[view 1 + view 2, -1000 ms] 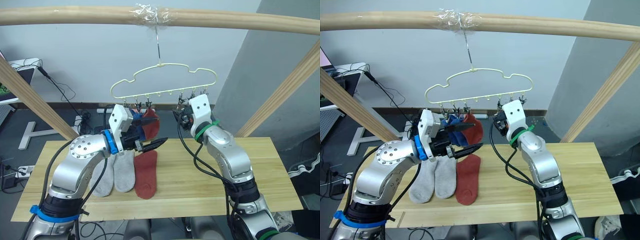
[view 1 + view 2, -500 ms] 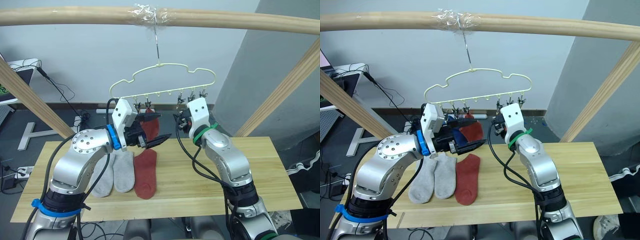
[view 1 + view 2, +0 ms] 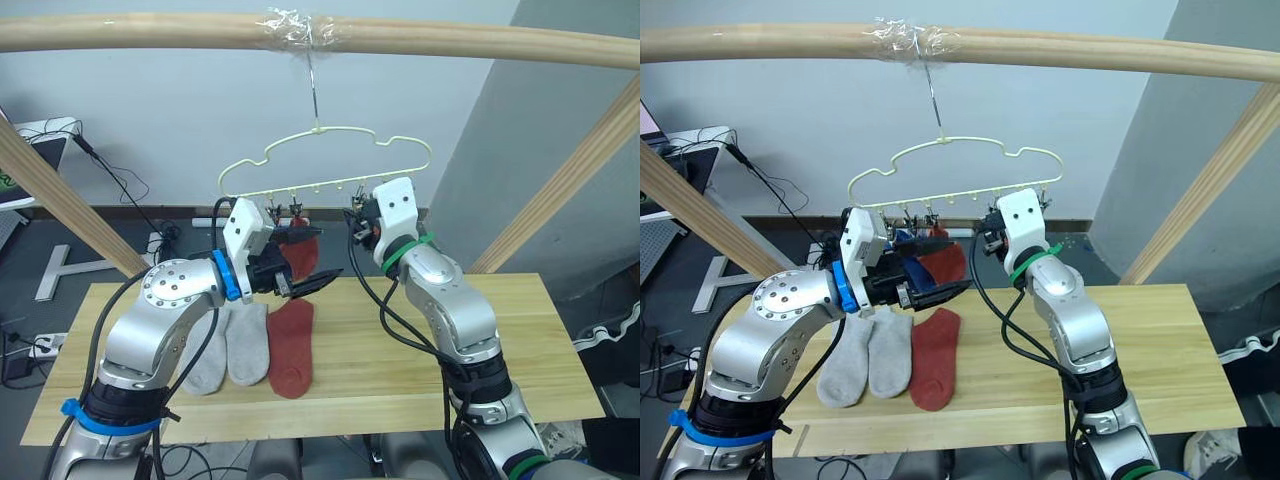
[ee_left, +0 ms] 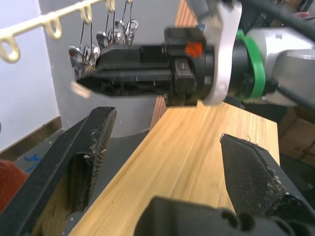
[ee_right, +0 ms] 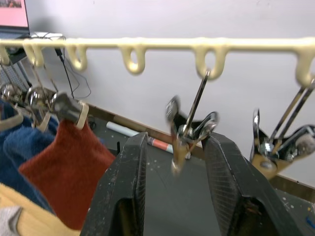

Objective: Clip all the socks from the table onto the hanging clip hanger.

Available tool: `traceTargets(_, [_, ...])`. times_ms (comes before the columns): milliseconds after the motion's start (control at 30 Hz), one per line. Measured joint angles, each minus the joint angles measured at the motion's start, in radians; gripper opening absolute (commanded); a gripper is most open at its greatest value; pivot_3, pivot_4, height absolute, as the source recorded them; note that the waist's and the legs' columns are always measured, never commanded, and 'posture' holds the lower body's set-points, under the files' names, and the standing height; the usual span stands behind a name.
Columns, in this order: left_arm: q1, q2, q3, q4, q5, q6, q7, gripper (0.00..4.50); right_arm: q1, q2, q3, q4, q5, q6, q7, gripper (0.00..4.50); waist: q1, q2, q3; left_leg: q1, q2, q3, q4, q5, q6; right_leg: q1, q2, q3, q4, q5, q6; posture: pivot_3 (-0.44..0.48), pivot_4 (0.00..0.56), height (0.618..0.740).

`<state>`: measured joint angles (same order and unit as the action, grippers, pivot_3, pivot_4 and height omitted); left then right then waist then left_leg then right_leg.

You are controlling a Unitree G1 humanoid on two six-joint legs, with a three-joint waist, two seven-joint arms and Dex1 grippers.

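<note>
From the left eye view, the right gripper (image 3: pixel 354 222) has risen since half a second ago and now sits just under the clip hanger (image 3: pixel 325 165), while the left gripper (image 3: pixel 318 282) holds its place over the table (image 3: pixel 400 345), where two grey socks (image 3: pixel 228 345) and a red sock (image 3: pixel 290 345) lie. The left wrist view shows the left fingers (image 4: pixel 88 142) spread and empty. In the right wrist view the right fingers (image 5: pixel 130 182) flank a metal clip (image 5: pixel 189 132), slightly parted; a hung red sock (image 5: pixel 66 157) is nearby.

Your hanger (image 3: pixel 325 160) hangs by its hook, blue socks (image 3: pixel 908 262) and one red sock (image 3: pixel 947 262) clipped, two grey socks (image 3: pixel 230 345) and a second red sock (image 3: pixel 291 346) flat on your table (image 3: pixel 400 340).
</note>
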<state>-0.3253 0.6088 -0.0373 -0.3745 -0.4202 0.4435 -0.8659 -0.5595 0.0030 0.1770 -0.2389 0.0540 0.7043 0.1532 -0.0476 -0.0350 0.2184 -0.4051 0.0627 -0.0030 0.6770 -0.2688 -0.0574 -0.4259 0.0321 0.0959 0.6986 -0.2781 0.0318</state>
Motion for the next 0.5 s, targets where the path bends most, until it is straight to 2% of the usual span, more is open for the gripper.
traceTargets(500, [0.018,0.000,0.000,0.032,0.019,-0.062,-0.018,3.89,-0.043,0.017,0.000,0.062,0.005,-0.050,-0.007,1.75,0.002,0.000,-0.001,0.000,0.000,0.000,0.000,0.000,0.000,0.000,0.000,0.000,0.000,0.000,0.000,0.027,0.148,0.705])
